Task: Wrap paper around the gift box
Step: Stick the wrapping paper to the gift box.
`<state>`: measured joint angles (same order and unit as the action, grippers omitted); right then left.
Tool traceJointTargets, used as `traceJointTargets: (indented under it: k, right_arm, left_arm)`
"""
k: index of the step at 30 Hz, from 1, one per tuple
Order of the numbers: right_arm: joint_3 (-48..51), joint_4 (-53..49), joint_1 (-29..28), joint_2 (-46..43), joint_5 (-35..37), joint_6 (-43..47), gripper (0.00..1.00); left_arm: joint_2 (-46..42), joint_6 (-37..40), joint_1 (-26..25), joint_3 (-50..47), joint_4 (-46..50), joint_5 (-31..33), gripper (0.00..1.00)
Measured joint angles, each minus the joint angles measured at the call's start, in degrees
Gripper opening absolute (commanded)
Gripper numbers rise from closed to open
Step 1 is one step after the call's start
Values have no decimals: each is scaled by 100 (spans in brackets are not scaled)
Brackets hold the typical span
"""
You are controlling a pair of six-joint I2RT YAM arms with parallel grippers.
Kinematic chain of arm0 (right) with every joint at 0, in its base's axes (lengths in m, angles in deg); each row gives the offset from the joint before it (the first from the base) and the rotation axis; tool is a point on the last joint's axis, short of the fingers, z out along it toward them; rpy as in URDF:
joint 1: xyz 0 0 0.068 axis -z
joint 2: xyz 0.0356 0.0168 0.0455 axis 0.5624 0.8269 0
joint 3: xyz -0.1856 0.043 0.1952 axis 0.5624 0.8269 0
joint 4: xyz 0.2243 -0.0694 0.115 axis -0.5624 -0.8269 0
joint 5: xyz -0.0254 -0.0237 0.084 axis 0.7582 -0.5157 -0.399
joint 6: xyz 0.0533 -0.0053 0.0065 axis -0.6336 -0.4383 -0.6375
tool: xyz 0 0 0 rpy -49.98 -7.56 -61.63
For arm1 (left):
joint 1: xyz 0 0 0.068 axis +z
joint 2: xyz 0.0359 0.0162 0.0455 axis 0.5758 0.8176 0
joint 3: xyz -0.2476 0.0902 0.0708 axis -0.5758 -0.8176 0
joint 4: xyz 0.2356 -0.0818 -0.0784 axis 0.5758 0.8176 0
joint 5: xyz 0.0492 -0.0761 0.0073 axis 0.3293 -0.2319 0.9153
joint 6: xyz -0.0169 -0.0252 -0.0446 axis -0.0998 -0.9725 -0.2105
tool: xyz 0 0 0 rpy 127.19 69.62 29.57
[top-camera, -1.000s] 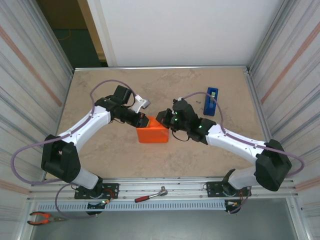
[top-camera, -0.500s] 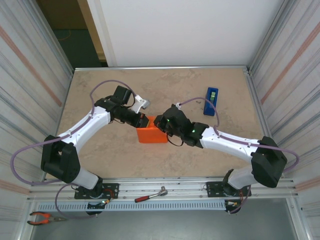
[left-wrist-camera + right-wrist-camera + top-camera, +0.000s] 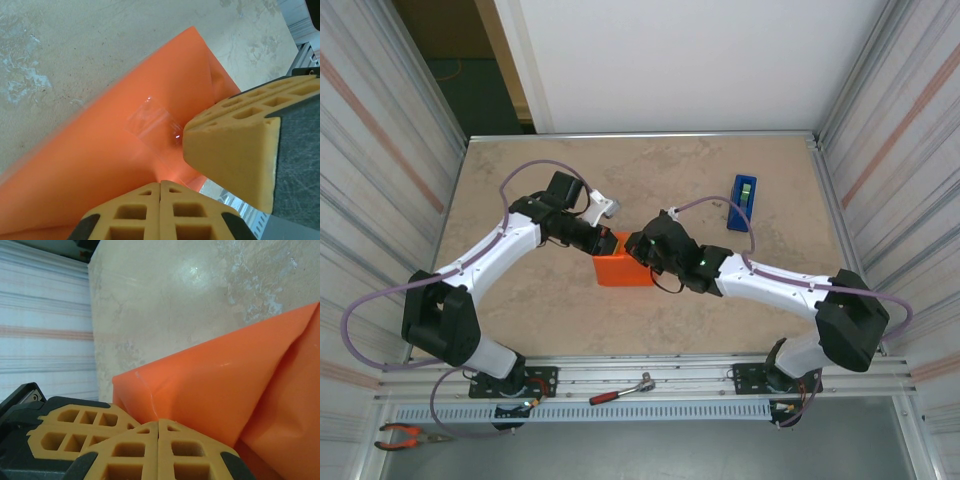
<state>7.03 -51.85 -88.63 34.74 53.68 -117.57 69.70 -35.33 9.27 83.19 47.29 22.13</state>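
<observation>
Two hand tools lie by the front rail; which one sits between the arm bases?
The red-handled ratchet, lying between the left arm's base and the right arm's base. The pliers lie outside, far left.

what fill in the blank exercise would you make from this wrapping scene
The paper is coloured ____. The tape dispenser is coloured ____. The left hand and the right hand both have their fingers ____. A clear strip of ____ sticks on the paper.
Missing words: orange; blue; shut; tape.
</observation>
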Motion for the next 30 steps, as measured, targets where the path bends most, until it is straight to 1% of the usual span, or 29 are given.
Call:
traceJointTargets:
  k: [5,10,17,23,30]
  right_arm:
    - [-2,-92,0,35,0,4,0]
    - [-214,-415,0,129,0,122,0]
    - [-680,-1078,-48,345,26,564,0]
    - [-984,-1510,-181,485,249,1104,0]
    - [-1040,-1652,-260,498,358,1475,0]
  left_arm:
    - [0,0,2,0,0,0,0]
    - [0,0,0,0,-4,0,0]
    - [0,0,2,-4,-7,0,0]
    - [0,0,0,-4,4,-9,0]
    - [0,0,0,-4,48,-50,0]
